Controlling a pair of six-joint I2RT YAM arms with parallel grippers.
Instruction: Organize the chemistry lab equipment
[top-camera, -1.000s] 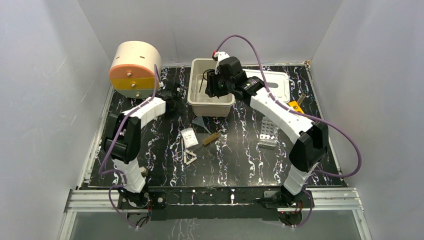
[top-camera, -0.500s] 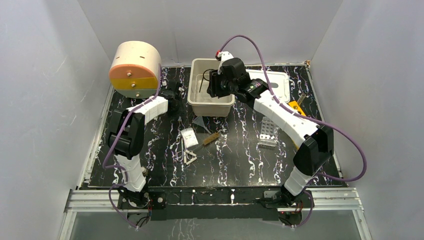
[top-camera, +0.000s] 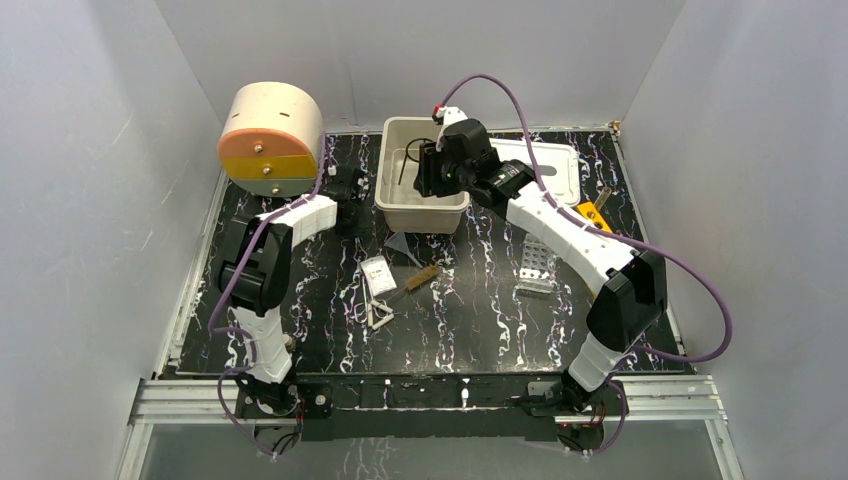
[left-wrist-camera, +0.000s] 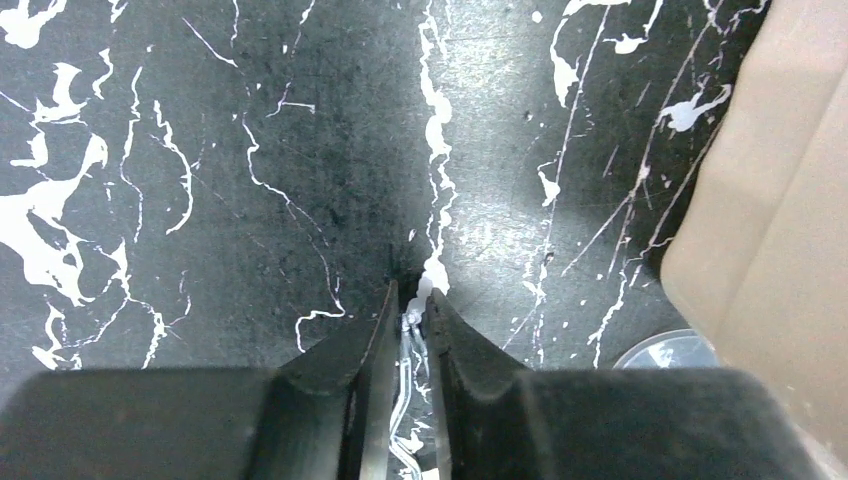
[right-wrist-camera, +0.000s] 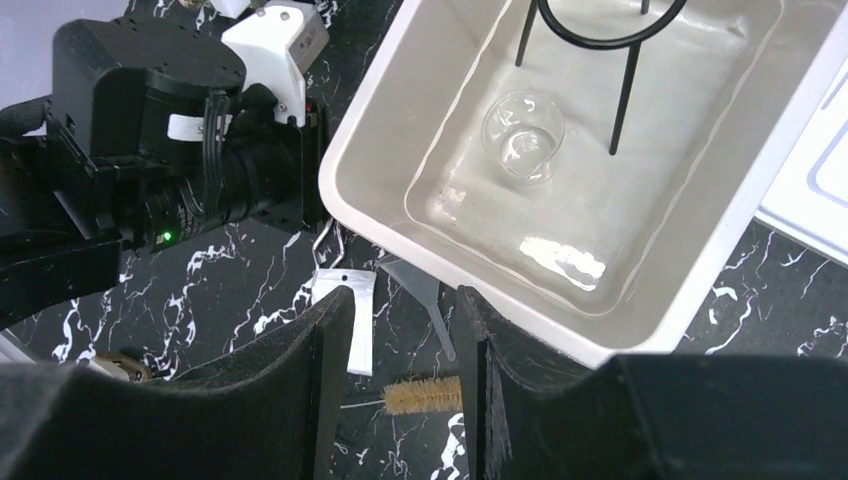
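Though gripper (left-wrist-camera: 410, 300) round tongs (left-wrist-camera: 406, 345); tub (left-wrist-camera: 780, 200) (beige)

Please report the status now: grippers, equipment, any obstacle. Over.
Left gripper shut on metal tongs' tips. Right gripper open, empty, over tub. Brush, packet, metal rack not yet sorted. No obstacle seen.

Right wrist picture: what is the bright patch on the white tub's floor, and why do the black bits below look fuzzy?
Right wrist view: light glares off the tub floor; the fingers of the right gripper sit too near the lens to focus. Left wrist view: the left gripper and the metal tongs it pinches blur likewise. Top external view: even light, soft shadows.
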